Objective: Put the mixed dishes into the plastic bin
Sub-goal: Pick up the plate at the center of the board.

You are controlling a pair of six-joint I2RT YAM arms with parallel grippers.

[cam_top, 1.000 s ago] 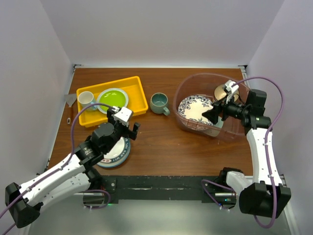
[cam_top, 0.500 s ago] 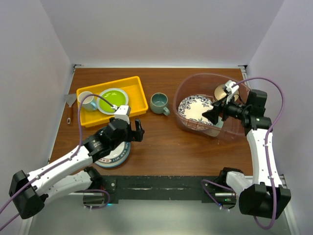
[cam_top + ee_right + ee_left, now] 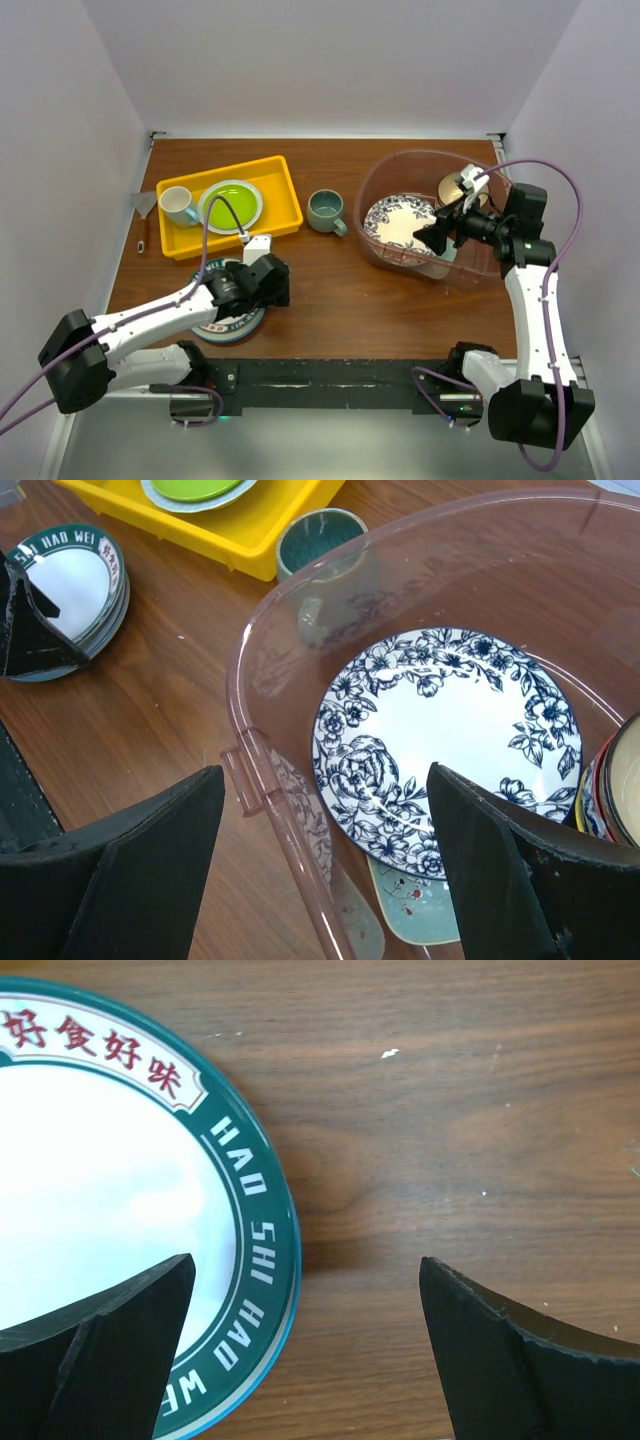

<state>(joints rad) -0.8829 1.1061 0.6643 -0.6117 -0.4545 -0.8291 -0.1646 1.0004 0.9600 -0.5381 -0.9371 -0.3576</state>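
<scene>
The clear pink plastic bin point(image 3: 372, 205) stands at the right. In it lie the blue-patterned plate point(image 3: 395, 222), also in the right wrist view point(image 3: 450, 730), a mint-green tray point(image 3: 420, 905) under it, and a tan bowl point(image 3: 455, 187). My right gripper point(image 3: 432, 238) hangs open and empty over the bin's near rim point(image 3: 290, 850). The grey-green mug point(image 3: 325, 210) stands on the table left of the bin. A white plate with red marks and a green rim point(image 3: 228, 318) lies at the front left. My left gripper point(image 3: 268, 283) is open low over its right edge point(image 3: 250, 1210), one finger above the plate, one above the wood.
A yellow tray point(image 3: 280, 190) at the back left holds a green plate point(image 3: 230, 205) and a white cup point(image 3: 178, 203). A small scraper point(image 3: 145, 215) lies left of the tray. The white plate rests on a stack of plates point(image 3: 70, 580).
My left arm has stretched forward and dropped, bringing its gripper down to the white plate's right edge. The right arm has not moved.
</scene>
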